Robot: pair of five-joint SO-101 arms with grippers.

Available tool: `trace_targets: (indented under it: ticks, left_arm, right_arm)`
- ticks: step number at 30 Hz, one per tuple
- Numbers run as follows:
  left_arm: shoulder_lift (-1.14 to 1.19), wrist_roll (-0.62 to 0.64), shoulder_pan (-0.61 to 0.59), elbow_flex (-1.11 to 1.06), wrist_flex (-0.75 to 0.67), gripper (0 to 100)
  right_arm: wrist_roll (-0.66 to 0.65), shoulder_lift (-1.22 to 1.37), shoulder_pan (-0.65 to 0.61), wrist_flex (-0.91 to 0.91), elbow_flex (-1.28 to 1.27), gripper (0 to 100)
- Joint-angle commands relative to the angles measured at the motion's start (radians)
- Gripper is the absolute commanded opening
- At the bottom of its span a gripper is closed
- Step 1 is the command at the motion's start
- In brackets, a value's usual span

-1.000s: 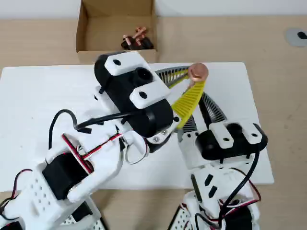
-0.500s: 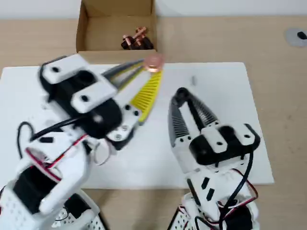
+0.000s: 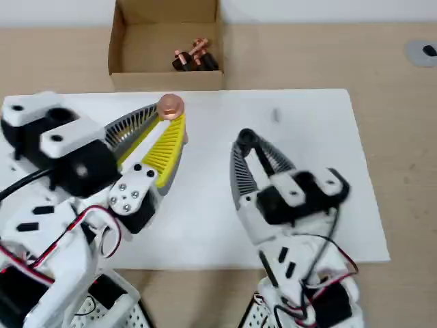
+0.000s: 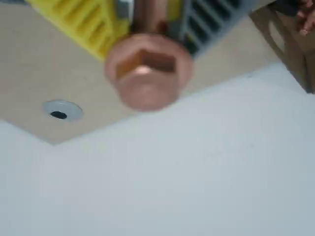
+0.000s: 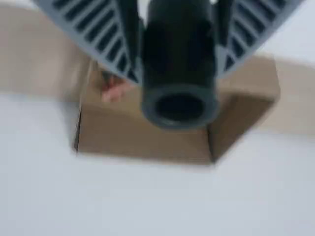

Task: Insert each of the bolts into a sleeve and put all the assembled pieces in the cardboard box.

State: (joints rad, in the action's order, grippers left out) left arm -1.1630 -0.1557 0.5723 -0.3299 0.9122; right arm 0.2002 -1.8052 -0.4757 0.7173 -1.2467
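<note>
Copper-coloured metal with a round flange and a hexagonal head, the bolt (image 3: 170,106) sits clamped by its shank in the left gripper (image 3: 168,117), whose ribbed plastic jaws are one yellow and one grey. A second ago this gripper hung right over the other arm's jaws. It has since swung clear to the left, and the bolt is now above the far edge of the white sheet (image 3: 307,123), near the front wall of the cardboard box (image 3: 130,51). The right gripper (image 3: 246,140) has drawn back a little, its grey ribbed jaws closed on the sleeve (image 5: 179,73), a matt black tube with its open bore facing up. Bolt and sleeve are now well apart, so this pair looks unjoined and must be realigned. Some assembled pieces (image 3: 194,58) lie in the box on the wooden tabletop (image 3: 389,89).
</note>
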Motion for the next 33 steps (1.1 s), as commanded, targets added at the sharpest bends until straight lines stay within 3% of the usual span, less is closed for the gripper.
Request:
trace_targets:
  ticks: [1, 33]
  left_arm:
    - [-0.018, 0.009, -0.011, 0.008, 0.003, 0]
    - [-0.008, 0.008, -0.006, -0.075, -0.035, 0]
  right_arm:
    - [0.008, -0.079, -0.018, -0.005, -0.03, 0.9]
    - [0.002, -0.081, -0.013, -0.009, -0.134, 0.9]
